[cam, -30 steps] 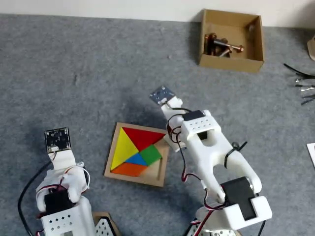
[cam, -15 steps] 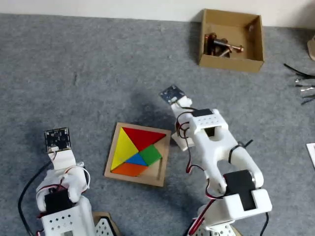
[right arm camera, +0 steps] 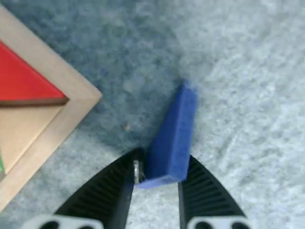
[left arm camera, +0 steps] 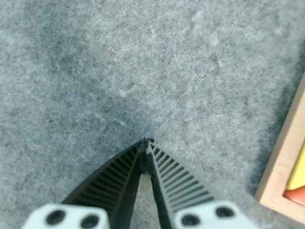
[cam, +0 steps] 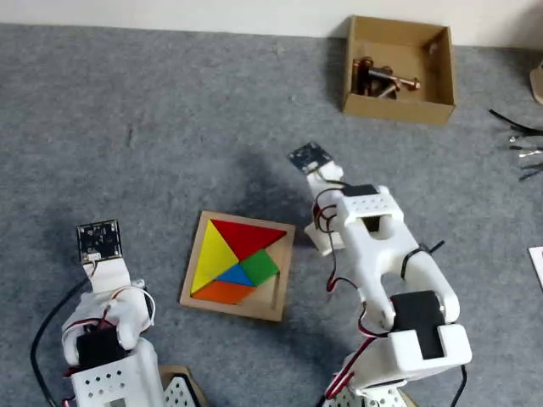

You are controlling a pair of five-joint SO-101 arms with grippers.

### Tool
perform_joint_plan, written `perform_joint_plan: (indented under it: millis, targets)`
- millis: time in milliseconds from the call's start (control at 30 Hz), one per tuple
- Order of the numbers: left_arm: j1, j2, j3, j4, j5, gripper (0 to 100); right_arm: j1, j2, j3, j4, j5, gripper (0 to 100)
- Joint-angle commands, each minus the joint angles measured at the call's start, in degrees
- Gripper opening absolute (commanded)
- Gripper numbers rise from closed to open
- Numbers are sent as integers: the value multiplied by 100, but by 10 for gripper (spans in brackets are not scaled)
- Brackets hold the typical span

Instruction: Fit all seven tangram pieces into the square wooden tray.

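The square wooden tray (cam: 193, 273) lies mid-table and holds yellow (cam: 210, 253), red (cam: 248, 236), green (cam: 260, 266), blue (cam: 235, 275) and orange (cam: 224, 292) pieces; bare wood shows along its right side. My right arm (cam: 366, 231) hangs over the carpet just right of the tray's far right corner. In the right wrist view my right gripper (right arm camera: 162, 160) is shut on a dark blue piece (right arm camera: 170, 131) held on edge, beside the tray corner (right arm camera: 76, 102) and the red piece (right arm camera: 21, 76). My left gripper (left arm camera: 145, 145) is shut with nothing in it, over carpet left of the tray edge (left arm camera: 283, 157).
A cardboard box (cam: 441, 80) with metal parts stands at the back right. Cables (cam: 522, 144) lie at the right edge. Grey carpet covers the table, with open room on the left and at the back.
My right arm has swung to the right, from over the tray's far right corner out onto the carpet beside it. The left arm and the tray pieces have stayed still.
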Motion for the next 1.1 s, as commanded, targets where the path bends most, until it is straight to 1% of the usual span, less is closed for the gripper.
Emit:
perform_joint_plan:
  millis: [0, 233, 333, 467, 633, 700, 833, 1067]
  targets:
    - [-75, -31, 110, 18, 62, 5, 233, -13, -163, -4, -237, 98]
    - [-75, -31, 110, 18, 62, 5, 215, -48, -163, -4, -255, 99]
    - [-75, -31, 110, 18, 62, 5, 215, -338, -163, 57, -255, 102]
    - [-75, -31, 110, 18, 62, 5, 207, -831, -154, 277, -264, 170]
    - [-75, -31, 110, 18, 62, 5, 207, -822, -154, 251, -255, 176]
    - [-75, -31, 110, 18, 62, 5, 207, -690, -154, 242, -237, 164]
    - [-75, -31, 110, 18, 62, 5, 198, -549, -163, 145, -220, 94]
    - [-75, -31, 110, 18, 62, 5, 127, -541, -163, 119, -229, 84]
